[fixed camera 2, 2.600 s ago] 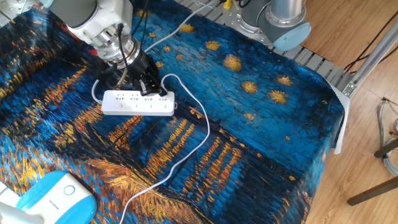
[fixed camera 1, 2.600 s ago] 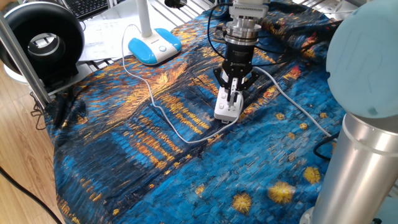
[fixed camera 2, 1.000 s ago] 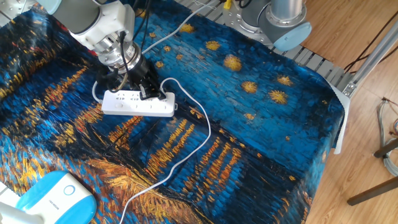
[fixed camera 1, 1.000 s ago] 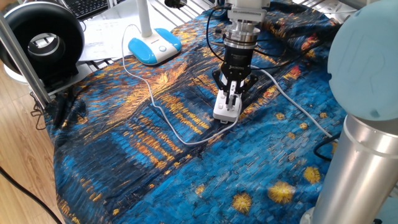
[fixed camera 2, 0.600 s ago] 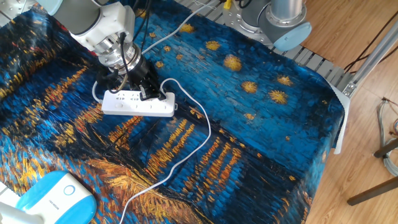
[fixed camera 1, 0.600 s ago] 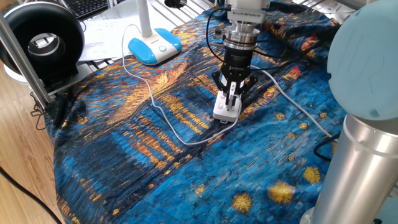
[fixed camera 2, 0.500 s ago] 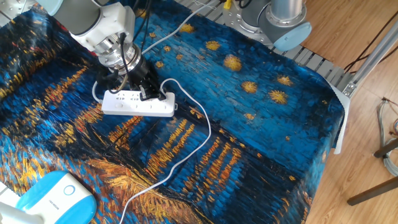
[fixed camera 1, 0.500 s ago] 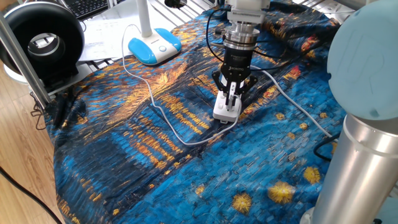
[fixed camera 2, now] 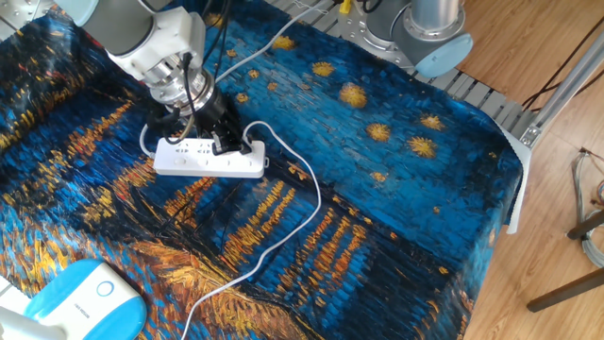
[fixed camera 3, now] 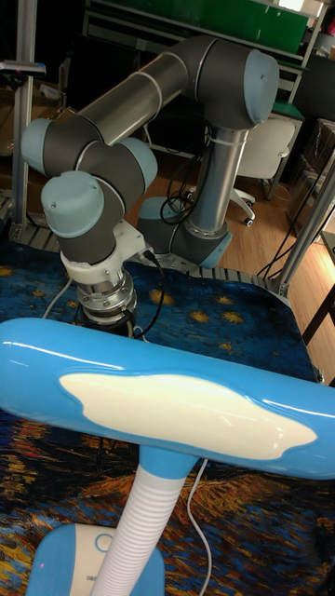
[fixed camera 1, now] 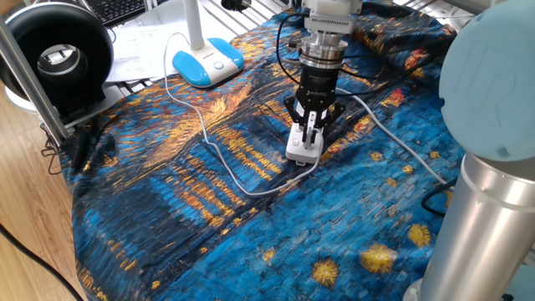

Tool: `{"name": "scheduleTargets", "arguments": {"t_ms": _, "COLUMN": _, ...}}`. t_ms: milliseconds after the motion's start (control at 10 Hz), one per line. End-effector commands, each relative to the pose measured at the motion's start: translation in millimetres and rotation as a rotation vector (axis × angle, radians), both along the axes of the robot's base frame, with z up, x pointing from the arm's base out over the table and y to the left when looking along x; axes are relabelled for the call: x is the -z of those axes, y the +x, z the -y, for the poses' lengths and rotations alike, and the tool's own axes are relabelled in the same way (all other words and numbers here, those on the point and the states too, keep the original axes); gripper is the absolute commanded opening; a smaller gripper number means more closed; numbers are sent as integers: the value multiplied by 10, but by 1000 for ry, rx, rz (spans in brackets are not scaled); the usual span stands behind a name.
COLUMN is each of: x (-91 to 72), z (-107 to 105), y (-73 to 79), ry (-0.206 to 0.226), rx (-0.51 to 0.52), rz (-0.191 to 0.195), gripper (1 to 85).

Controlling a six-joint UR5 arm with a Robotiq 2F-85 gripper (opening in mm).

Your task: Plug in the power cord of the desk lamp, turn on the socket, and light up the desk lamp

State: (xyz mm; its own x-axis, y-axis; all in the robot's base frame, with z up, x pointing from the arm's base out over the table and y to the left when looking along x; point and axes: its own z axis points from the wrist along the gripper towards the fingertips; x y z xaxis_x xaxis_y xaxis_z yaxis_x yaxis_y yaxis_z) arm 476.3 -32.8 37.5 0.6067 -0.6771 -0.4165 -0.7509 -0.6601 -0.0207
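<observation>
Directly under fingers pinching the power cord plug, socket.

A robotics lab: a UR5 arm on aluminium framing, with an office chair behind.

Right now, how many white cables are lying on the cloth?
2. The power cord loops from the socket, under the gripper, toward the desk lamp. The thicker strip cable runs off the socket's far end. More may be hidden behind the arm.
</observation>
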Motion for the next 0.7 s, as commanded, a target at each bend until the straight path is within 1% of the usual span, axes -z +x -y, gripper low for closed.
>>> {"name": "scheduleTargets", "arguments": {"t_ms": 0, "x": 19, "z": 24, "y": 52, "ry": -7, "rx": 11, "rz": 20, "gripper": 13}}
{"name": "scheduleTargets", "arguments": {"t_ms": 200, "x": 16, "z": 18, "y": 56, "ry": -5, "rx": 15, "rz": 21, "gripper": 13}}
{"name": "scheduleTargets", "arguments": {"t_ms": 600, "x": 46, "z": 48, "y": 80, "ry": -28, "rx": 29, "rz": 22, "gripper": 13}}
